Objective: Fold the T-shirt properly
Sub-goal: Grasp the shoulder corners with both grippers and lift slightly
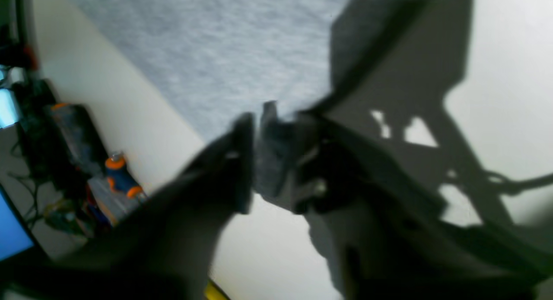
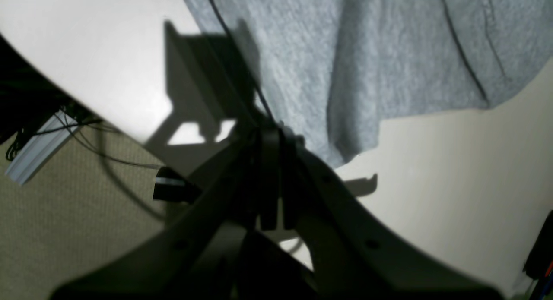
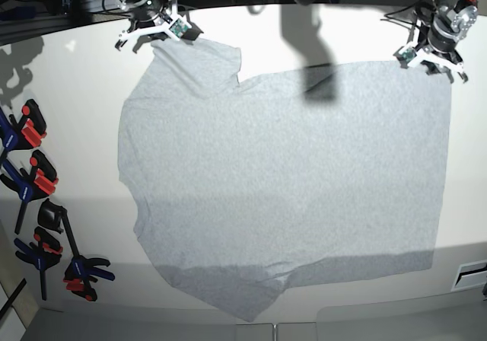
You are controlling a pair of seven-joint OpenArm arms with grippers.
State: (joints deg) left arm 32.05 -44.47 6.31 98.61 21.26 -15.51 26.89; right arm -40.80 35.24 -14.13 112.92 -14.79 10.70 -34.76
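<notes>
The light heather-grey T-shirt [image 3: 281, 181] lies spread flat on the white table [image 3: 76, 105], plain side up. At the table's far right corner of the base view, my left gripper [image 3: 431, 58] sits on the shirt's corner. In the left wrist view my left gripper [image 1: 272, 136] has its jaws closed close together on a bunched bit of grey cloth [image 1: 216, 45]. At the far left, my right gripper [image 3: 156, 35] is at the sleeve corner. The right wrist view shows my right gripper [image 2: 272, 138] shut, with the shirt's hem [image 2: 389, 54] running into its tips.
Several blue, black and orange-red clamps [image 3: 38, 181] lie along the table's left edge. More orange-and-blue tools [image 1: 119, 170] stand off the table beside a lit screen [image 1: 11, 231]. A power strip [image 2: 34, 149] and cables lie on the floor past the table edge.
</notes>
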